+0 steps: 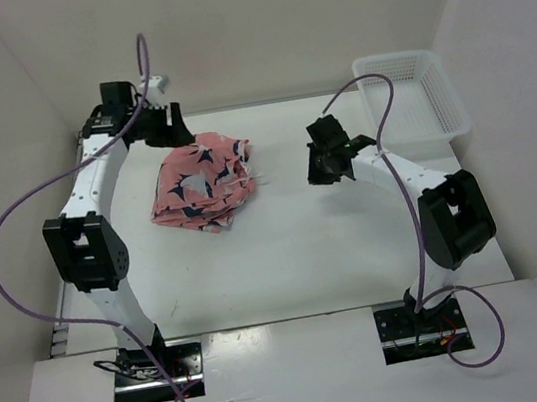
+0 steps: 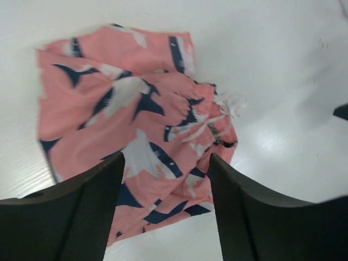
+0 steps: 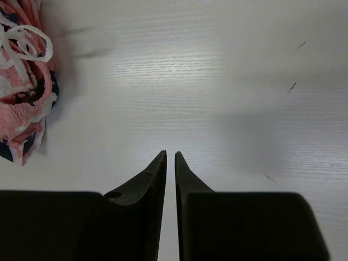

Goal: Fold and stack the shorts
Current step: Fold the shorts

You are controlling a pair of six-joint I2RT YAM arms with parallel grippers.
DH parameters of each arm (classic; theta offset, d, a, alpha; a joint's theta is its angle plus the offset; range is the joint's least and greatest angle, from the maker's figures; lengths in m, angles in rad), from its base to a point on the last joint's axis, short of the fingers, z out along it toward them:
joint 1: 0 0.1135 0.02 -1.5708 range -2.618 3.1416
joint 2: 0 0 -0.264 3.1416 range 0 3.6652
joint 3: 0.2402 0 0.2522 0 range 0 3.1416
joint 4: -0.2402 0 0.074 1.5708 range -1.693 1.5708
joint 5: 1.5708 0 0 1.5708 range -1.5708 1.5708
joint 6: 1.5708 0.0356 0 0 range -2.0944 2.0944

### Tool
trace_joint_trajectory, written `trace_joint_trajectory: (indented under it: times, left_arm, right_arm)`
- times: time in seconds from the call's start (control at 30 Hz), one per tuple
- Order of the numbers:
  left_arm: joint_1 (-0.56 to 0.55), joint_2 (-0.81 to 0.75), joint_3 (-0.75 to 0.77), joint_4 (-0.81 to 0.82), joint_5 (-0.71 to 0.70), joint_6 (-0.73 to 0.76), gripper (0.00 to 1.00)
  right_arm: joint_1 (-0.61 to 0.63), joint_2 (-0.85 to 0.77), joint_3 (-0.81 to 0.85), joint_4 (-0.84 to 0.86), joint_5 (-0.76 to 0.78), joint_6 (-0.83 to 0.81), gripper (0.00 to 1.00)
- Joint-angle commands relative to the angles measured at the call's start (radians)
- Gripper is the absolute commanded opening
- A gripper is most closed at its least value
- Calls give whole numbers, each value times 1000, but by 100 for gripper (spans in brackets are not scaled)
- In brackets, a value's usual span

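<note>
We find the shorts folded into a compact, roughly square bundle lying flat on the table, at about ten o'clock from its centre. The cloth is salmon-pink, printed with navy and white shark-like shapes. We note several layers stacked unevenly, their edges showing along the six o'clock side. A white drawstring spills loose from the gathered waistband at three o'clock.
</note>
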Motion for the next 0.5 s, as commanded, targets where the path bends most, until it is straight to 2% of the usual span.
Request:
trace_joint_trajectory:
  times: [0.0,0.1,0.13,0.2,0.23,0.27,0.3,0.33,0.37,0.4,0.47]
  left_arm:
    - [66,-53,-19,73,46,6,69]
    - [78,-62,-48,77,-23,6,60]
    - [78,-72,-105,93,-23,6,53]
    - [98,-99,-174,148,-23,6,48]
    - [118,-110,-209,165,-23,6,48]
    - [129,-119,-269,189,-23,6,54]
    - [141,-133,-291,190,-23,6,69]
    - [152,-133,-306,199,-23,6,83]
    - [167,-133,-318,199,-38,6,89]
    - [177,-133,-329,199,-50,6,96]
    - [189,-121,-341,199,-76,6,98]
  right_arm:
    - [-17,-80,-12,8,30,5,16]
    - [-28,-106,-12,-13,39,-5,16]
    - [-39,-118,-3,-14,39,-5,16]
    - [-48,-130,-3,-26,39,-14,16]
    - [-57,-147,8,-36,39,-14,16]
    - [-57,-157,8,-47,39,-14,20]
    - [-76,-167,8,-47,39,-24,27]
    - [-76,-193,8,-56,39,-38,38]
    - [-89,-206,8,-56,15,-38,73]
    - [-105,-218,8,-56,6,-51,84]
    - [-105,-242,8,-67,-13,-60,98]
